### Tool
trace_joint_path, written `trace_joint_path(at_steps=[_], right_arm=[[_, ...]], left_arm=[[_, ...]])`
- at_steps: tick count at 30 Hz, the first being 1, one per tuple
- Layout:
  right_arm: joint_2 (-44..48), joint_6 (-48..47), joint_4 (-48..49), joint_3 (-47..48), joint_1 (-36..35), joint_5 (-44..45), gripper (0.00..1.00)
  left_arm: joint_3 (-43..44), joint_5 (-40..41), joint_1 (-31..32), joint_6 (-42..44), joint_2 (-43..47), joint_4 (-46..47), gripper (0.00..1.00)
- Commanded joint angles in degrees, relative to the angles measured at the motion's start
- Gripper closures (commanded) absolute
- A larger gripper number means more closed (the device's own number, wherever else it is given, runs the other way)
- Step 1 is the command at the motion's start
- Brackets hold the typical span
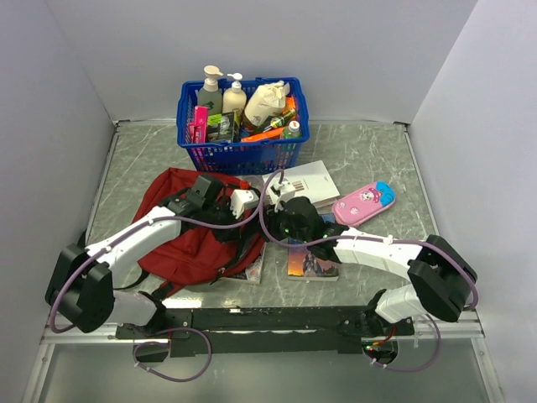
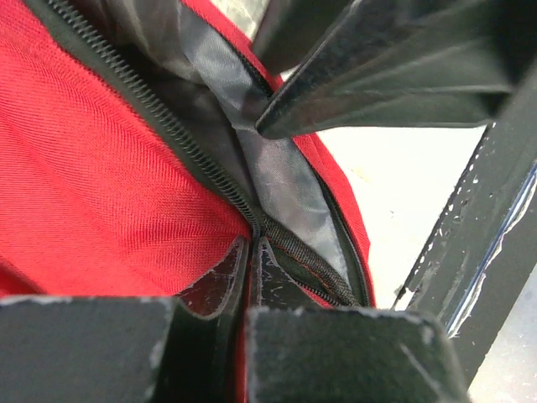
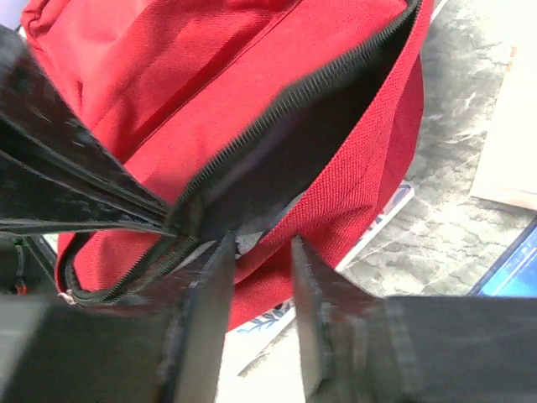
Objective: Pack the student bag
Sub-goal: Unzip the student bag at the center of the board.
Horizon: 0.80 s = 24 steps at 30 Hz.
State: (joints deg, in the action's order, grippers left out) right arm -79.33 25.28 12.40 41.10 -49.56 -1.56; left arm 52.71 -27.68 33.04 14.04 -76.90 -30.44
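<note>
Now | table (image 1: 361, 151): student bag (image 1: 180, 189) lies left of centre, mouth unzipped | left gripper (image 2: 252, 243): fingers pressed together, pinching the bag's zipper edge | right gripper (image 3: 262, 243): jaws partly apart at the bag's opening, gripping nothing

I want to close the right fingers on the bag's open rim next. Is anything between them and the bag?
Nothing visible. The right gripper stands open right at the zipper rim of the student bag. The left gripper is shut on that same rim just beside it, close but not in between.
</note>
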Motion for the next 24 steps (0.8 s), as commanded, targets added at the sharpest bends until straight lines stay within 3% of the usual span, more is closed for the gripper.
trace_joint_path(at_steps=[1,7,12,17,24], right_arm=[[-1.09,0.04,0.69,-1.63,0.34,1.39,0.70],[-3.90,0.91,3.59,-5.24,0.34,1.39,0.87],[-6.19,1.97,5.26,-6.91,-0.36,1.39,0.94],[-5.58,2.67,7.19,-10.07,-1.68,1.39,0.96],[-3.20,1.79,6.84,-10.61,-3.26,1.39,0.95]], left_arm=[[4.24,1.40,-0.52,0.55,3.16,-0.50,0.99],[6.35,0.88,-2.62,1.51,4.92,-3.57,0.99],[7.06,-0.79,-5.61,2.92,6.76,-6.73,0.99],[10.12,-2.37,-10.79,5.73,8.52,-12.79,0.99],[21.28,-4.83,-19.23,9.77,10.10,-19.57,0.99]])
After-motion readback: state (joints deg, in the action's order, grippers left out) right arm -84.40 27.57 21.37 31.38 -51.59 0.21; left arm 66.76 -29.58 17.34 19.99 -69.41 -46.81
